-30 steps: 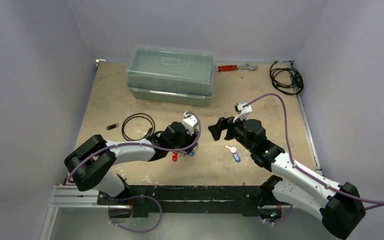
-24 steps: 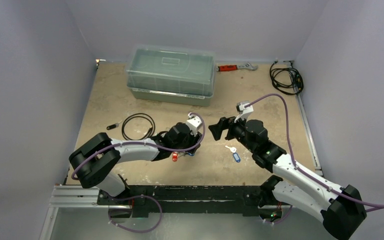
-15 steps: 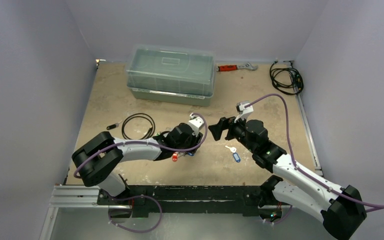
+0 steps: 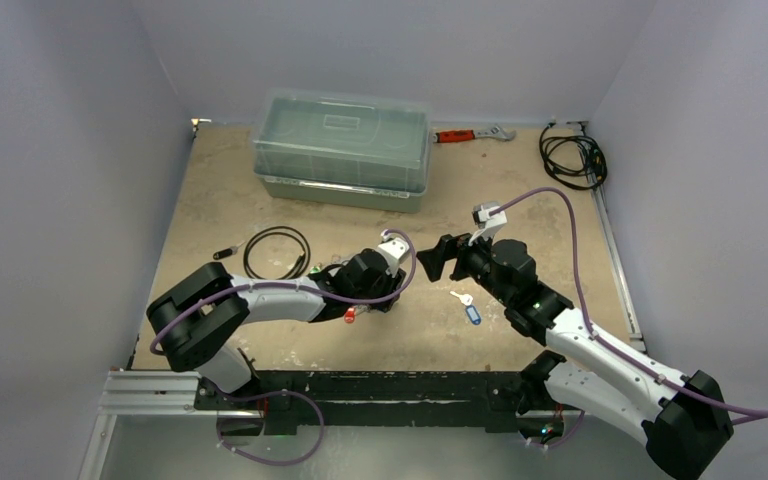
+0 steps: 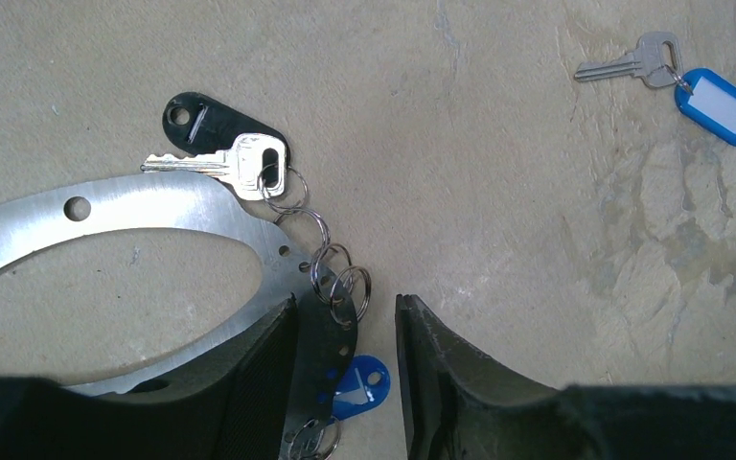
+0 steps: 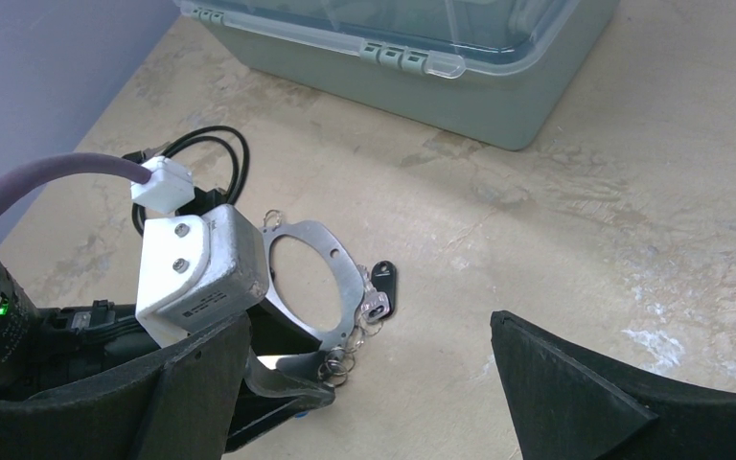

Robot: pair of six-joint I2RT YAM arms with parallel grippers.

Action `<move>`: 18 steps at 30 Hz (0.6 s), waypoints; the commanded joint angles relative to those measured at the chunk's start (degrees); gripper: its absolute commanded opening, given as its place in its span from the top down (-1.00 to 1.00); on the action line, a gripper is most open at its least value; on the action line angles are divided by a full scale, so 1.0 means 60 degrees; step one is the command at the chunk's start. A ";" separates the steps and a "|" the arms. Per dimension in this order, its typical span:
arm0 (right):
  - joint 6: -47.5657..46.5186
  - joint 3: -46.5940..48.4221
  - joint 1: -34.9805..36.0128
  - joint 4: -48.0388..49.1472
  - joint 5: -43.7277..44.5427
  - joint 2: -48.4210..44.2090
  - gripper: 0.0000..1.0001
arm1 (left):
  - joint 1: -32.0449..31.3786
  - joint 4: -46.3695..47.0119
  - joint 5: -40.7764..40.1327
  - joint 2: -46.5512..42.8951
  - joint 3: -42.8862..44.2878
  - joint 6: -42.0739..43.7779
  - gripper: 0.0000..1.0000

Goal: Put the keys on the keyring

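Keyring (image 5: 153, 206) sits mid-table, with a silver key (image 5: 240, 163) and small split rings (image 5: 340, 278) at its right rim. The left gripper (image 5: 345, 307) is narrowed around that rim — grip unclear. Right gripper (image 6: 366, 321) gapes wide just right of it; a blue-tagged key (image 5: 676, 81) lies loose further right.

Large flat silver-grey metal keyring (image 5: 153, 206): left gripper (image 5: 345, 316) blocks one rim (jaws astride); black-tagged silver key (image 5: 249, 163) and split rings (image 5: 331, 264) crowd the adjoining edge; beige tabletop (image 5: 498, 192) beyond free.

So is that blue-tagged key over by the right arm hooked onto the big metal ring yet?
No, the blue-tagged key lies alone on the table, clearly apart from the keyring.
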 commanded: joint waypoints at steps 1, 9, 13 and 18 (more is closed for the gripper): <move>-0.0084 0.0195 -0.0004 0.0194 -0.0072 -0.0033 -0.98 | -0.0112 -0.0009 0.0029 0.0063 0.0304 -0.0242 0.21; -0.0099 0.0203 0.0000 0.0168 -0.0072 -0.0004 -0.98 | -0.0160 0.0106 -0.0009 0.0220 0.0281 -0.0206 0.37; -0.0121 0.0206 -0.0003 0.0195 -0.0097 0.0041 -0.98 | -0.0188 0.0136 0.0033 0.0199 0.0264 -0.0203 0.48; -0.0114 0.0210 -0.0006 0.0219 -0.0116 0.0086 -0.98 | -0.0218 0.0117 0.0002 0.0013 0.0188 -0.0184 0.61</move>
